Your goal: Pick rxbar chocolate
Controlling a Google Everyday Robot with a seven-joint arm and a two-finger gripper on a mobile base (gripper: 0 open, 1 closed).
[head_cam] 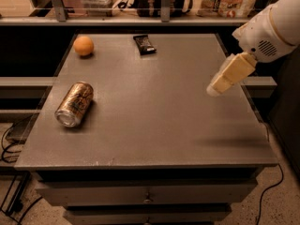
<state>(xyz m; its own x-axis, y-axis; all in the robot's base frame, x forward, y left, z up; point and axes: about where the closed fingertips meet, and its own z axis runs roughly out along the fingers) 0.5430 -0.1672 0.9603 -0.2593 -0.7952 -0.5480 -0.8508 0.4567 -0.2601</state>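
The rxbar chocolate point(144, 44) is a small flat black glossy bar lying at the far middle of the grey table point(154, 111). My gripper point(214, 89) hangs over the table's right side, its cream-coloured fingers pointing down and to the left from the white arm point(272, 27). It is well to the right of the bar and nearer to me, above the surface and touching nothing.
A gold drink can point(75, 104) lies on its side at the left. A round orange fruit point(83, 46) sits at the far left corner. A shelf with packets and a rail runs behind the table. Drawers front the table below.
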